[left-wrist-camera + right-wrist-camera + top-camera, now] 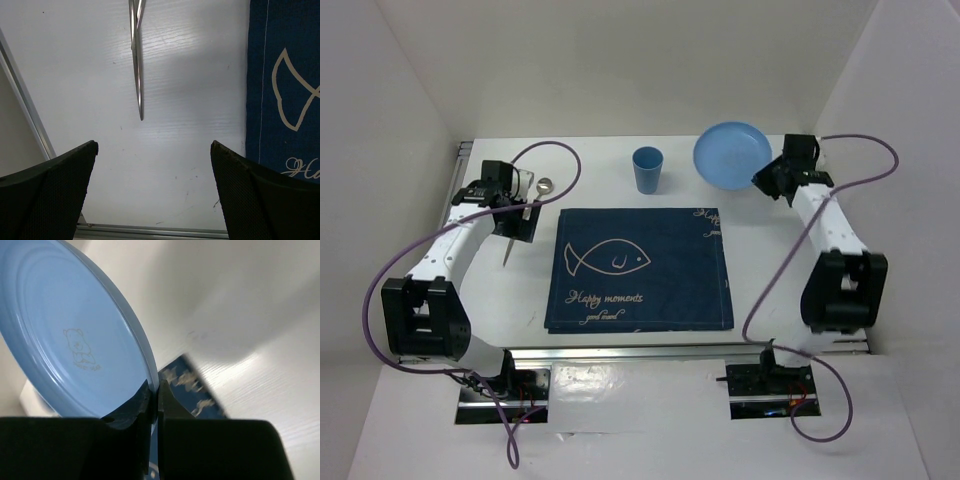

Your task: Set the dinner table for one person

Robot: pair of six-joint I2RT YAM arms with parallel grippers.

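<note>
Right gripper (155, 395), centre bottom of the wrist view: jaws nearly together, pinching the thin rim of the blue plate (75, 330) edge-on; holds by that rim alone, with the whole dish hanging out to the upper left of the frame. Lifted clear of the surface. Risk one: slip or swivel between the pads, caused by so narrow a bite on a smooth, sloped rim with all the weight to one side. Risk two: tipping and clattering down onto the dinner table (590, 190), the white top filling the middle of the overhead view, if swung quickly. Outward, in the overhead view: plate at upper right, blue cup (647, 168) just left of it at upper centre, dark blue placemat (640, 270) below both at centre. Risk three: clipping and toppling the cup on a low path toward the mat, caused by the wide dish sweeping near it. Risk four: rucking or shoving the cloth if dragged rather than set down from above. Left gripper (155, 170), bottom of its wrist view: fully spread, gripping nothing, hovering over bare tabletop with a slim metal utensil (136, 60) lying ahead at upper centre, apart from the fingers. Risk five: crowding or contact between the arms over the mat if both converge there together.
</note>
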